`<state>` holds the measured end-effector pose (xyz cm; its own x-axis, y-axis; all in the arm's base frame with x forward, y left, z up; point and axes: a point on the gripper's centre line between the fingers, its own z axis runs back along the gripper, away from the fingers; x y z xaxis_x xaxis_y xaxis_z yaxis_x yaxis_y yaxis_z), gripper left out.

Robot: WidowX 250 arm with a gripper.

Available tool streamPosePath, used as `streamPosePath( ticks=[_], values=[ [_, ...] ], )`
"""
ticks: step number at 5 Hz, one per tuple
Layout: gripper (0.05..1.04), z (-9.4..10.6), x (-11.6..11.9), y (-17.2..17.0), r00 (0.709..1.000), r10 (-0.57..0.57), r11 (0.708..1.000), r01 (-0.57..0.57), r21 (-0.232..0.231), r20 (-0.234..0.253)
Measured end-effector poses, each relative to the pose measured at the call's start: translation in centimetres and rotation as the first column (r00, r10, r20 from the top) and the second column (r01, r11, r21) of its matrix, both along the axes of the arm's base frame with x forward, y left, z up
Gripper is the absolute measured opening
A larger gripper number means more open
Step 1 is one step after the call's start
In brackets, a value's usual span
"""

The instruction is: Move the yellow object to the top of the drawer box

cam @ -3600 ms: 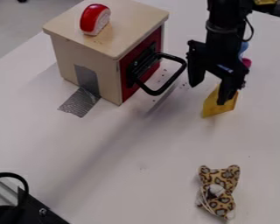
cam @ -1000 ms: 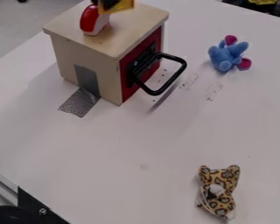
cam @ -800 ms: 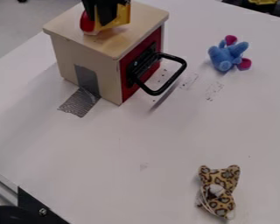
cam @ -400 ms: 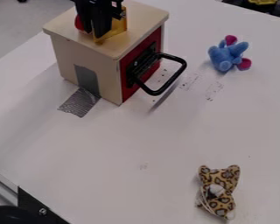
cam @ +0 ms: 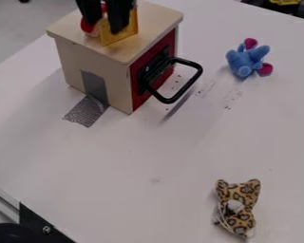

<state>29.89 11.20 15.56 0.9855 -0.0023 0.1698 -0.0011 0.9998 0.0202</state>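
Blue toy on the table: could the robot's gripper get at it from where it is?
Probably yes: nothing covers or hems in the blue toy, but the gripper would first have to lift clear of the yellow object.

The block (cam: 127, 33) is yellow, the elephant-like toy (cam: 243, 60) blue and magenta, the plush (cam: 242, 207) tan with dark spots.

At the upper left of the frame, the robot's black two-finger gripper (cam: 104, 28) has long, solid black fingers (cam: 119, 16), broad higher up and tapering to narrow, blunt ends, with slightly uneven outlines.
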Motion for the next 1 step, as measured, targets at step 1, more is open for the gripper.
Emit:
streamPosePath(
  ticks=[1],
  values=[
    [0.998,4.3,-0.33,0.75,0.997,0.022,1.0,-0.024,0.019,0.07]
  ],
)
